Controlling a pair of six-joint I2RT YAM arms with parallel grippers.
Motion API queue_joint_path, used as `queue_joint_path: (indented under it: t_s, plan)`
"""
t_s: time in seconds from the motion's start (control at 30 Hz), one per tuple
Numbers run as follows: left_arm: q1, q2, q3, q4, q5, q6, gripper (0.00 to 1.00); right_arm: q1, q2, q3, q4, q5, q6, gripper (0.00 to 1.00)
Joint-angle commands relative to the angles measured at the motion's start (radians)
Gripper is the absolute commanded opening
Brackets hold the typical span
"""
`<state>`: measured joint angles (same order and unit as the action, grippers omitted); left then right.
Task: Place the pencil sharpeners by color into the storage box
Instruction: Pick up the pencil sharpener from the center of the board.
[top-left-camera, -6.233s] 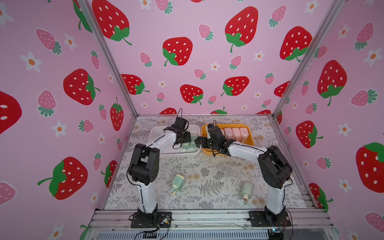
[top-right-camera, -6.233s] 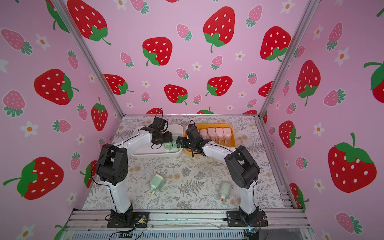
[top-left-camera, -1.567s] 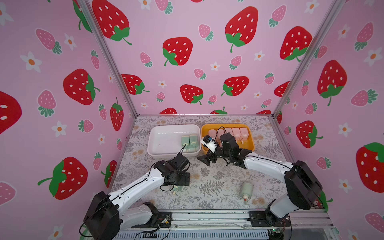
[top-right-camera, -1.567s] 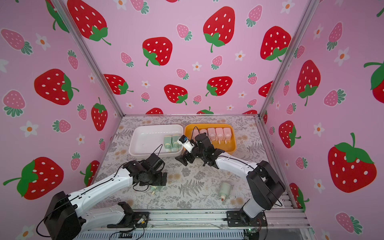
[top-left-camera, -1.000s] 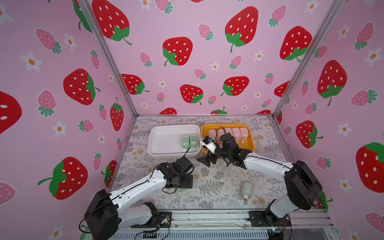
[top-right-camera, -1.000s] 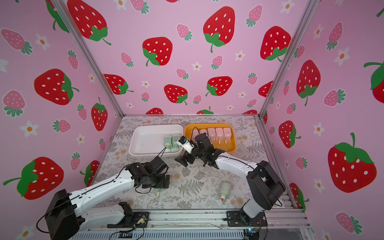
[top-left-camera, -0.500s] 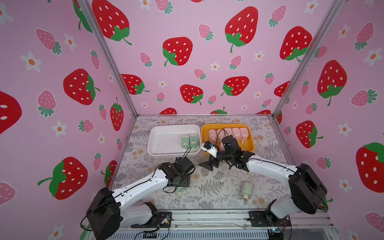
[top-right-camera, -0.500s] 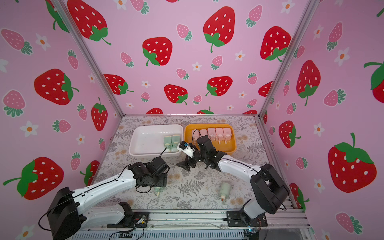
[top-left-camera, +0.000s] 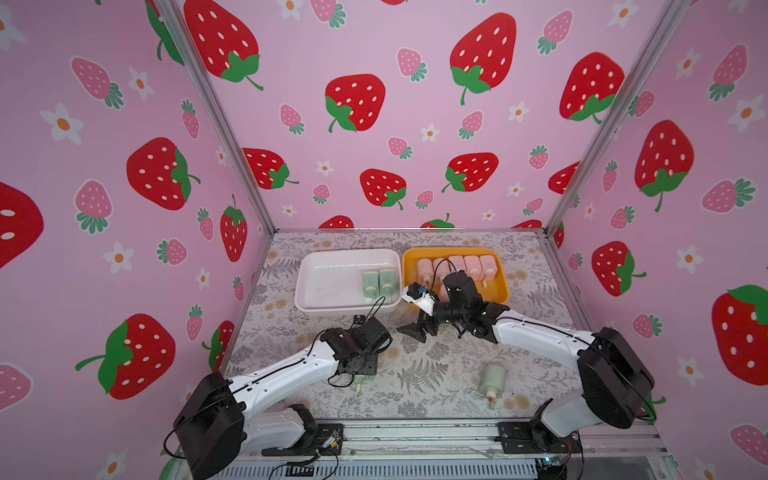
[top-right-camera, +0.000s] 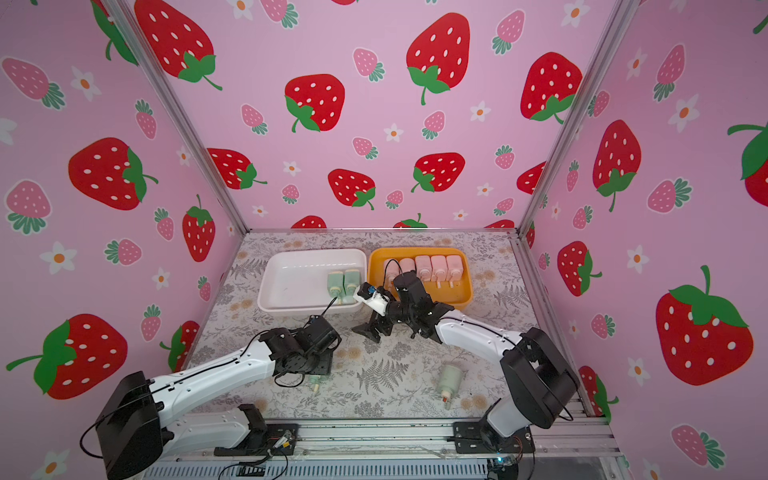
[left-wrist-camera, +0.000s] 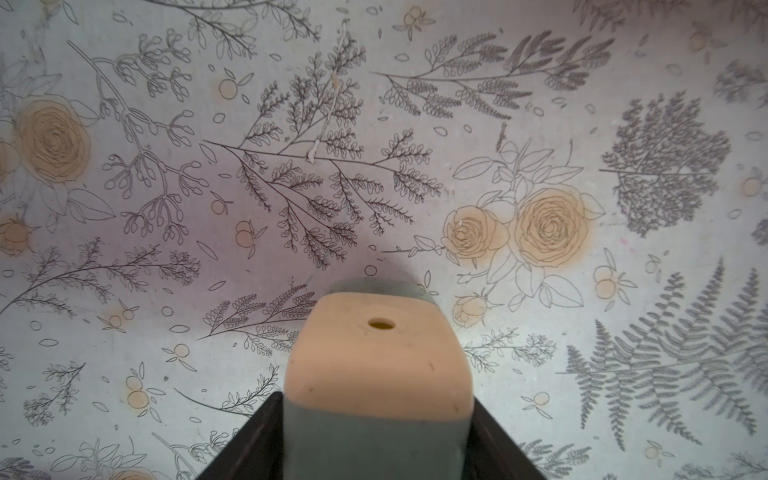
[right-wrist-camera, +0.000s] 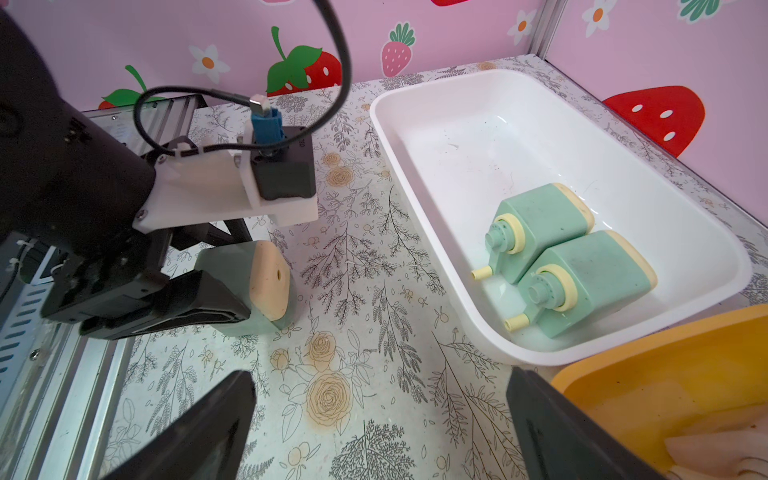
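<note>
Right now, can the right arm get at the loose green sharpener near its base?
Probably yes: the right gripper is open and empty, and the green sharpener lies alone on bare table. The arm must fold back toward itself, though.

No readable text anywhere. Tiny marking on the black camera module (right-wrist-camera: 282, 166) at the left wrist and faint print on a sticker (right-wrist-camera: 120, 128) on the metal rail (right-wrist-camera: 137, 120), both too small to read.

Left claw (top-left-camera: 365, 369) reaches low; right claw (top-left-camera: 415, 331) hovers, jaws spread wide.
</note>
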<state>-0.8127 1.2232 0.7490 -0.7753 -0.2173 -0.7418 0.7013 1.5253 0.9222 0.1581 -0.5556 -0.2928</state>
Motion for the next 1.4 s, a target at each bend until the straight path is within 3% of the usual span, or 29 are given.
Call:
queue_joint_path:
  t_s: [0.0,0.23,0.43,0.53,0.97,1.37]
  plan:
    - [-0.003,0.017,-0.004,0.007,-0.009,0.021,0.67,0.006,-0.016,0.012,-0.016,-0.012,-0.013,1.00]
    - [-0.004,0.035,-0.004,0.015,0.002,0.022,0.51,0.005,-0.012,0.017,-0.017,-0.012,-0.012,1.00]
    - [-0.004,0.032,-0.013,0.031,0.014,0.013,0.21,0.006,-0.011,0.018,-0.024,-0.021,-0.016,1.00]
    - [-0.003,0.027,-0.011,0.038,0.028,0.012,0.00,0.005,-0.012,0.018,-0.028,-0.026,-0.020,1.00]
    - [0.019,-0.003,0.051,-0.006,0.027,0.027,0.00,0.005,-0.010,0.033,-0.082,-0.044,-0.030,1.00]
    - [0.142,-0.063,0.157,-0.109,0.051,0.111,0.00,0.007,0.006,0.052,-0.077,-0.015,0.016,1.00]
